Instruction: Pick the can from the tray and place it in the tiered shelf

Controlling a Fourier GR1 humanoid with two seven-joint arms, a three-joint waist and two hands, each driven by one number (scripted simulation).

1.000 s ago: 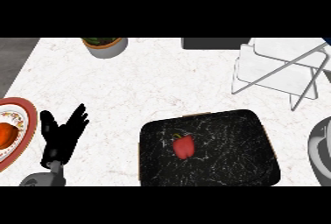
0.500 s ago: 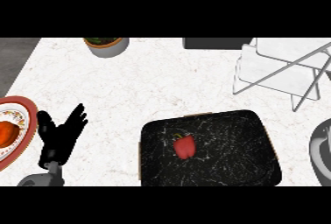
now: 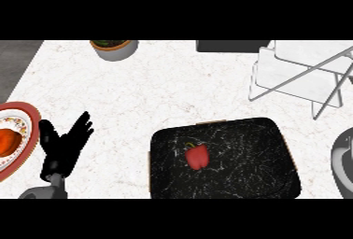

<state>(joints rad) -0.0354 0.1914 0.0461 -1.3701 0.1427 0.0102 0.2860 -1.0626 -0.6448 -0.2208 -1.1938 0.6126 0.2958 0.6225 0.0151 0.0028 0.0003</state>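
A black marbled tray [image 3: 241,172] lies on the white counter at the lower middle-right. On it rests a small red item [image 3: 197,156] that looks like a red pepper with a short stem; no can shows. The white tiered shelf [image 3: 303,74] with thin wire legs stands at the upper right. My left hand [image 3: 63,144] rests at the lower left with fingers straight and spread, well left of the tray and touching nothing. My right hand does not show.
A plate [image 3: 17,122] with a red rim and orange food sits at the left edge, close to my left hand. A grey pot with a plant [image 3: 114,48] stands at the top. A grey round object [image 3: 343,161] pokes in at the right edge.
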